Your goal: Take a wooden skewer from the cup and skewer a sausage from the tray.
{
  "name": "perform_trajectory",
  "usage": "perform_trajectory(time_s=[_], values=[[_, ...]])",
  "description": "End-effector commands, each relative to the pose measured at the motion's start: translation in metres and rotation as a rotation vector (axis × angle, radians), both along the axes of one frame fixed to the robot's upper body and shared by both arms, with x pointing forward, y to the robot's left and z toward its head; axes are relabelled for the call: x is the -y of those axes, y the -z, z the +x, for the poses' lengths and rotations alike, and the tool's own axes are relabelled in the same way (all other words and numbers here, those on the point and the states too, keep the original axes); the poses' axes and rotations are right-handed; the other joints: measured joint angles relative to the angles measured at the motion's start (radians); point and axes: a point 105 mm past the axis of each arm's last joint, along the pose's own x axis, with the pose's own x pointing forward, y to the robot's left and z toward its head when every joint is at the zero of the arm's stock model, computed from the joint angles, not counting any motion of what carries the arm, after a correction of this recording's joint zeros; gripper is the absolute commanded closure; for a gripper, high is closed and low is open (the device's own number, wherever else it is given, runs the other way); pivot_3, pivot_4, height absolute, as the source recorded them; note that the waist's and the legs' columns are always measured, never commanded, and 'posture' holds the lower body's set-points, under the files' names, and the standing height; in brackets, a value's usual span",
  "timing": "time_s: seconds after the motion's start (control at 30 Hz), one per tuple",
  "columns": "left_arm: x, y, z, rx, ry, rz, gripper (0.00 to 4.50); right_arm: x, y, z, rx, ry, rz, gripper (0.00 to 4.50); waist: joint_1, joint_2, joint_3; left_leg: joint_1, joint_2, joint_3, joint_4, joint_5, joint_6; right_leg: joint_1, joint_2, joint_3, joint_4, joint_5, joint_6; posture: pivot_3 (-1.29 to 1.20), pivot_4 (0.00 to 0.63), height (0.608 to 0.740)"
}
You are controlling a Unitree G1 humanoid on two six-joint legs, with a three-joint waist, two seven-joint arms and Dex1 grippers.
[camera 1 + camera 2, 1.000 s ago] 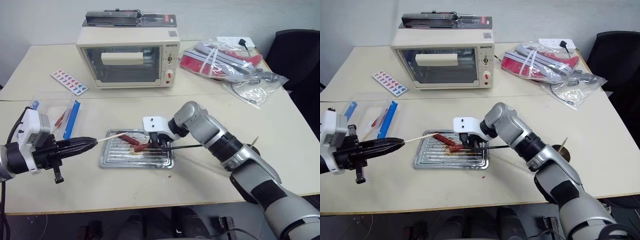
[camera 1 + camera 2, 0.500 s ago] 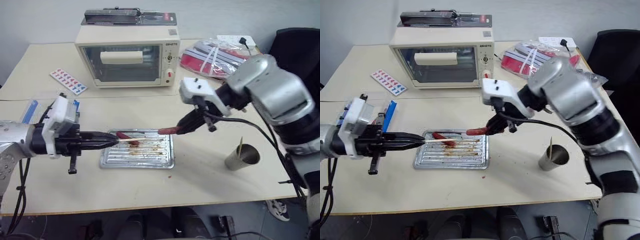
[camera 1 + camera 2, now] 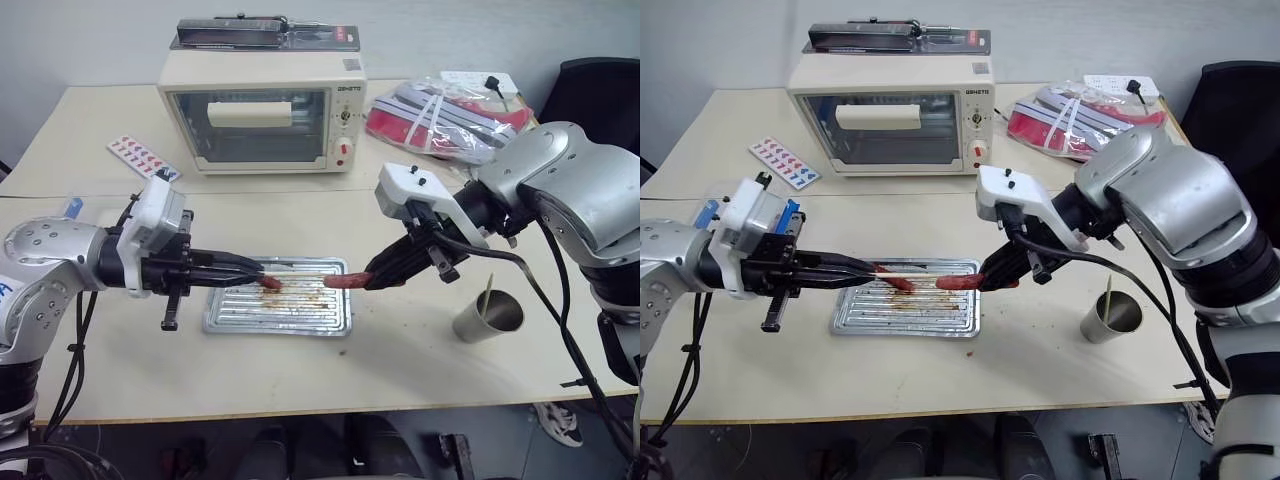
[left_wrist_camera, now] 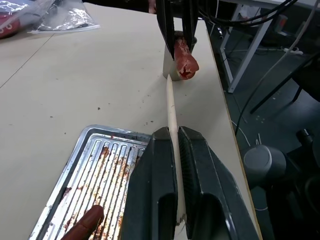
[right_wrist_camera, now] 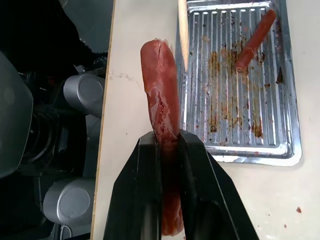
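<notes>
In the head views, a cream oven [image 3: 262, 112] stands at the back of the table [image 3: 300, 380], with a dark flat tool on top of it. Packages in clear bags [image 3: 455, 110] lie to its right, a printed card [image 3: 143, 158] to its left, and a dark chair [image 3: 600, 90] stands past the table's far right corner. The tray [image 3: 908, 312] sits mid-table, ribbed and grease-stained, with one darker sausage [image 3: 892, 282] lying on it. The cup [image 3: 1110, 316] stands right of the tray, well apart from it, one stick [image 3: 1107, 297] upright in it. The left gripper [image 3: 245, 270] is clamped on the skewer [image 3: 915, 271], which points level toward the right above the tray. The right gripper [image 3: 378, 277] pinches the middle of the sausage [image 3: 958, 282], held above the tray's right edge, its free end facing the skewer's tip. Nothing stands between tip and sausage.

In the left wrist view, the pale skewer [image 4: 171, 112] runs out between the closed fingers [image 4: 150, 190] to just below the sausage's [image 4: 184, 61] split end; whether they touch cannot be told. The tray [image 4: 105, 170] lies below, with the darker sausage's [image 4: 85, 222] tip at its near end.

In the right wrist view, the fingers [image 5: 145, 200] grip the orange-red, wrinkled sausage [image 5: 162, 120], the skewer's tip [image 5: 183, 35] just beside it. One darker sausage [image 5: 255, 41] lies on the tray [image 5: 250, 145].

Two sausages, two sticks, one cup, one tray.
</notes>
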Motion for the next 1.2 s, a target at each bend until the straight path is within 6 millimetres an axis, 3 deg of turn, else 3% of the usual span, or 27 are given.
perform_trajectory(time_s=[0.03, 0.37, 1.2], values=[[-0.002, -0.006, -0.002, 0.033, 0.013, 0.005, 4.50, 0.007, -0.008, 0.001, 0.053, 0.017, 0.018, 4.31, 0.000, 0.000, 0.000, 0.000, 0.000, 0.000, 0.000, 0.000, 0.000, 0.000, 0.000, 0.000, 0.000, 0.000, 0.000, 0.00, 0.150, 0.740], [-0.013, -0.011, -0.002, 0.040, -0.020, 0.023, 4.50, 0.018, -0.001, 0.008, 0.066, 0.044, -0.001, 4.31, 0.000, 0.000, 0.000, 0.000, 0.000, 0.000, 0.000, 0.000, 0.000, 0.000, 0.000, 0.000, 0.000, 0.000, 0.000, 0.00, 0.150, 0.740], [0.008, -0.008, 0.001, 0.058, 0.059, 0.011, 4.50, 0.009, -0.002, 0.005, 0.064, 0.020, 0.020, 4.31, 0.000, 0.000, 0.000, 0.000, 0.000, 0.000, 0.002, 0.000, 0.000, 0.000, 0.000, 0.000, 0.001, 0.000, 0.000, 0.00, 0.150, 0.740]])
